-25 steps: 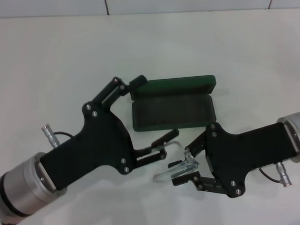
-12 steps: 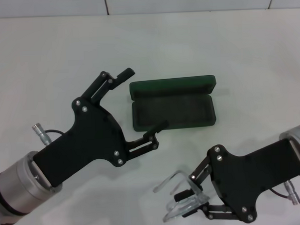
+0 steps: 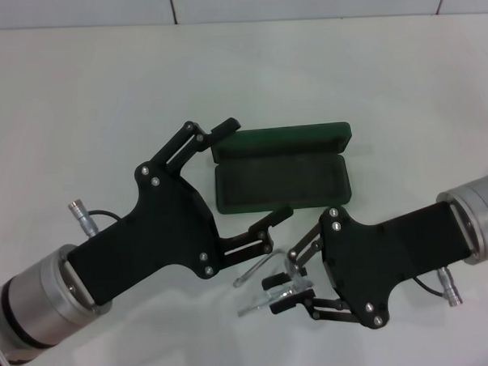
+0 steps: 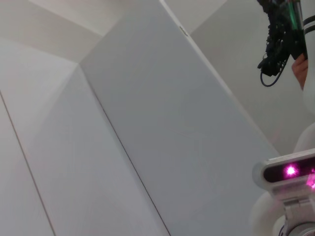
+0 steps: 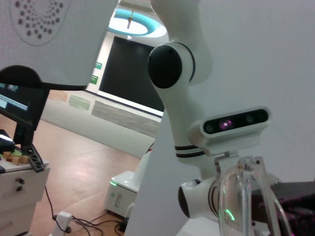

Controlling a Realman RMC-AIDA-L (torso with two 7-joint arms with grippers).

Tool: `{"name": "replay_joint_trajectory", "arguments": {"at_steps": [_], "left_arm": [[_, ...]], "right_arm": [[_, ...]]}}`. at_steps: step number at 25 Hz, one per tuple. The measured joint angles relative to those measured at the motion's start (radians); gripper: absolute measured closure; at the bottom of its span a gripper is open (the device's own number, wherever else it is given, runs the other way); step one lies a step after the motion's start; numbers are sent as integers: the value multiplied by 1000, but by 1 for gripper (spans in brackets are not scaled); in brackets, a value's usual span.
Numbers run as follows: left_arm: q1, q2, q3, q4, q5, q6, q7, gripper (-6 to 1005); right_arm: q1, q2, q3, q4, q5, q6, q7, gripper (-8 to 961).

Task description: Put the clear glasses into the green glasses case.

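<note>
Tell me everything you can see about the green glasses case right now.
The green glasses case is a dark green rectangular clamshell with rounded corners, lying open on the white table. Its lid stands up along the far edge; the dark lined tray looks empty. The left gripper, open, appears at its left end in the head view, though its height relative to the case and any contact are unclear.

White table [image 3: 78,101]: plain matte top filling the head view. Pale tiled wall [image 3: 301,0] along its far edge, with dark grout lines. Right wrist view: wooden floor [image 5: 83,162], dark window [image 5: 130,73], round ceiling light [image 5: 133,22], white cabinet [image 5: 19,189], loose cables [image 5: 78,223].
</note>
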State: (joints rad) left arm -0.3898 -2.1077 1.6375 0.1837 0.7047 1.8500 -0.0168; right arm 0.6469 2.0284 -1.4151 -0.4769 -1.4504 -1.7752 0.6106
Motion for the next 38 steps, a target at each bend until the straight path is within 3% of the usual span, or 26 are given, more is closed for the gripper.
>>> {"name": "replay_joint_trajectory", "arguments": {"at_steps": [38], "left_arm": [[-8, 1, 57, 3, -22, 6, 0, 124]], "right_arm": [[-17, 0, -20, -14, -1, 41, -13, 826]]}}
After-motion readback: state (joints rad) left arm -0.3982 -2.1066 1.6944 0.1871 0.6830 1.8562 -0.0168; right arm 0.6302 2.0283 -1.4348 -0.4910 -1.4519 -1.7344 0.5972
